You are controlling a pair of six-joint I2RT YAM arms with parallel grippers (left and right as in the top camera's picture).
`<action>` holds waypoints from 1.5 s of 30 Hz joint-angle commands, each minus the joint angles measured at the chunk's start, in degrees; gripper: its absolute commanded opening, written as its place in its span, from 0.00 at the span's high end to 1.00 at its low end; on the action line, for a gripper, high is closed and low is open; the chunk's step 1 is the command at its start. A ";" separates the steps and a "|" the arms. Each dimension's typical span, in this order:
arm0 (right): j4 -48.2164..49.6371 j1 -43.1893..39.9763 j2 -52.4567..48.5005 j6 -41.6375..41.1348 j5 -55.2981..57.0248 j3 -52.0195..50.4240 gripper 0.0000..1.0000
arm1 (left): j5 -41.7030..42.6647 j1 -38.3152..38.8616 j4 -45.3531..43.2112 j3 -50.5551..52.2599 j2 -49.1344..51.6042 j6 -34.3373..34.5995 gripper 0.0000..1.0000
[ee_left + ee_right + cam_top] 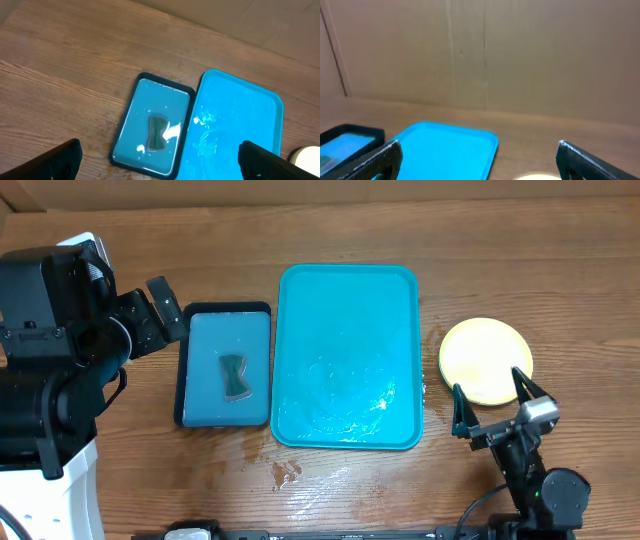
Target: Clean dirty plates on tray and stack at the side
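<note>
The teal tray lies in the middle of the table, wet and with nothing on it; it also shows in the left wrist view and the right wrist view. One pale yellow plate rests on the table to the right of the tray. Whether others lie under it I cannot tell. An edge of this plate shows in the left wrist view. My right gripper hovers open over the plate's near edge, holding nothing. Far to the left, my left gripper is open and empty, beside the small tray.
A smaller dark-rimmed blue tray lies left of the teal one, holding water and a dark bow-shaped pad. Wet patches mark the wood by the front edge. A cardboard wall stands behind the table.
</note>
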State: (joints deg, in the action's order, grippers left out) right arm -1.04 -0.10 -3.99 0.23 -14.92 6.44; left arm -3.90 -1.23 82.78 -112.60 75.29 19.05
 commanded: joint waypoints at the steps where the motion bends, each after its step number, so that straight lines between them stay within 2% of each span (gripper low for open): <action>1: 6.93 -0.20 3.93 0.02 -0.66 -5.75 0.00 | -0.76 -0.02 -0.04 -0.35 0.15 -0.87 0.00; 11: 6.01 0.13 3.87 0.04 -0.20 -5.99 0.00 | -0.76 -0.02 -0.07 -0.35 0.37 -0.87 0.00; 18: -2.43 0.13 3.72 0.04 -0.20 -5.97 0.00 | -0.76 -0.02 -0.07 -0.35 0.37 -0.87 0.00; 43: -2.32 0.13 3.61 0.04 -0.20 -5.97 0.00 | -1.33 1.68 0.72 -0.31 -0.79 -0.94 0.00; 45: -2.32 0.13 3.61 0.04 -0.20 -5.97 0.00 | -2.19 2.62 -1.73 0.44 -2.40 -0.96 0.00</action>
State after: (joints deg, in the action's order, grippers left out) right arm -3.57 -0.01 -0.73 0.23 -15.20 1.06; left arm -4.36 0.01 83.00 -112.57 75.18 19.05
